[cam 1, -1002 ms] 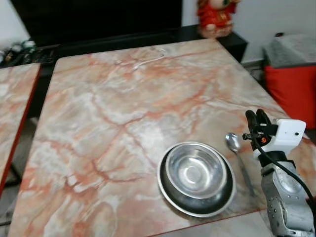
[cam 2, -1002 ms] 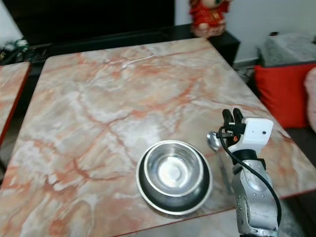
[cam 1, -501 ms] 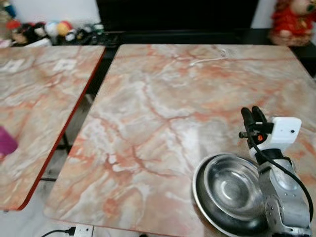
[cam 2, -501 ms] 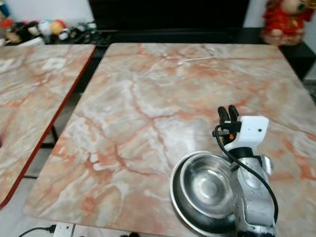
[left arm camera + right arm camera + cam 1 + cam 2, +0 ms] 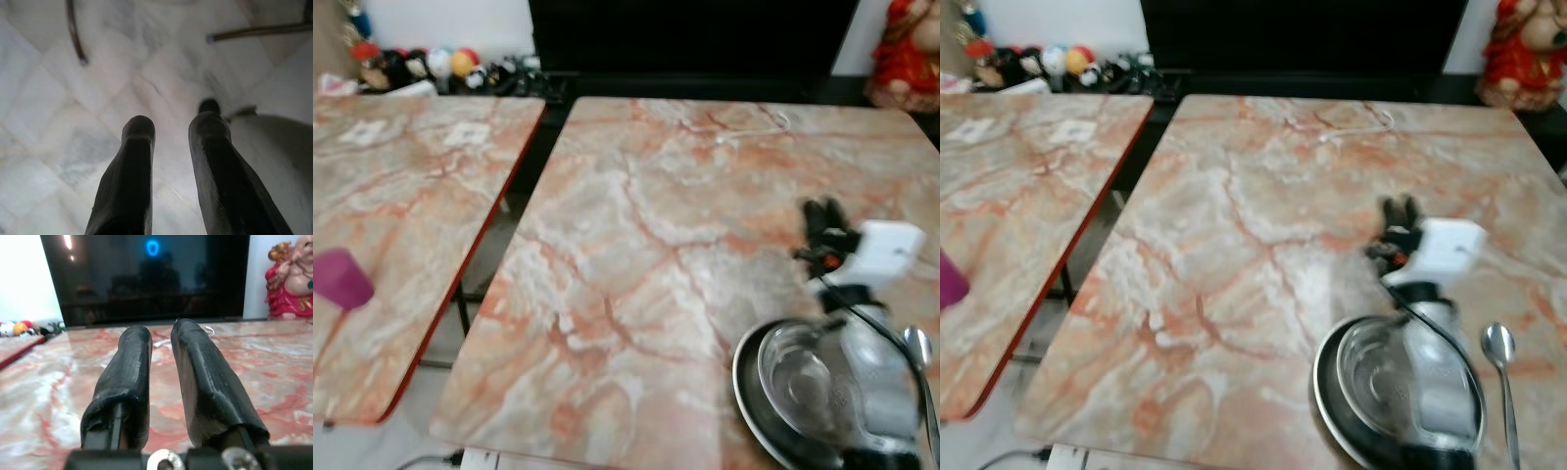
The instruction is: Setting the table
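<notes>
Steel bowl (image 5: 1400,377) sits in a plate (image 5: 1332,416), spoon (image 5: 1500,357) beside.
My right gripper (image 5: 161,340) hovers empty, fingers slightly parted; left gripper (image 5: 173,129) likewise.

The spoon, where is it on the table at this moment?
The spoon lies on the marble table near its front right corner, just right of the steel bowl and beside the right arm.

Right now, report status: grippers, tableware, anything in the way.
Right gripper raised over the marble table, empty, a slight gap between its fingers. Left arm hangs over the floor, holding nothing. Steel bowl on plate, spoon alongside. White cable at far edge.
</notes>
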